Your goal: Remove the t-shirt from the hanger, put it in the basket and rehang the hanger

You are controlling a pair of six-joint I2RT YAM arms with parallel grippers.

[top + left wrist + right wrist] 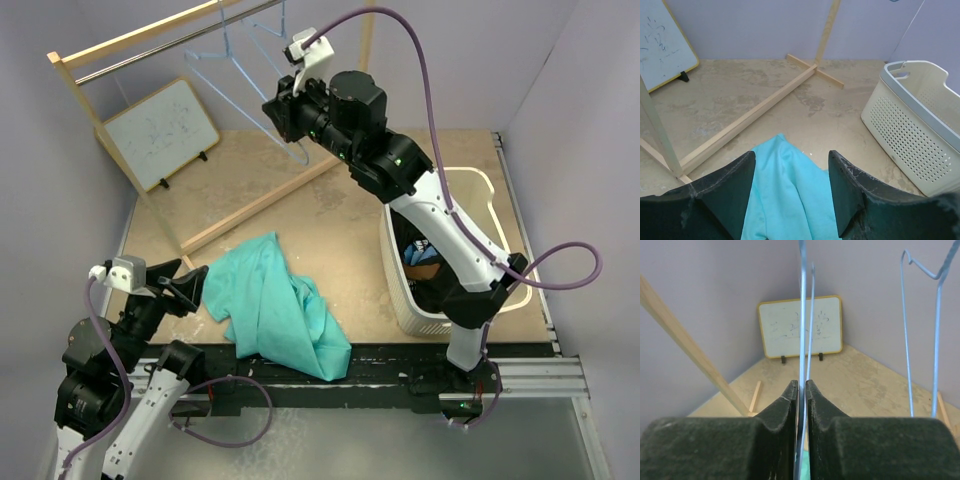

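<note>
- Well, wooden rack (255,205): pale square slats with a metal rail on top. Its base slat runs across beyond the left fingers.
- Laundry basket (920,135): cream plastic with perforated walls and a rounded rim, off to the right of the left fingers.
- T-shirt (270,310): soft teal cloth, crumpled in a heap on the table (340,230), off the hanger. It lies just ahead of and below the left gripper (790,157), whose fingers stand wide apart and hold nothing.
- Whiteboard (801,326): yellow frame, faint scribbles, nothing readable, straight beyond the right fingers.
- Hanger (802,315): thin pale-blue wire running up through the slit of the right gripper (801,384). Those fingers are almost together; whether they pinch the wire, I cannot tell.
</note>
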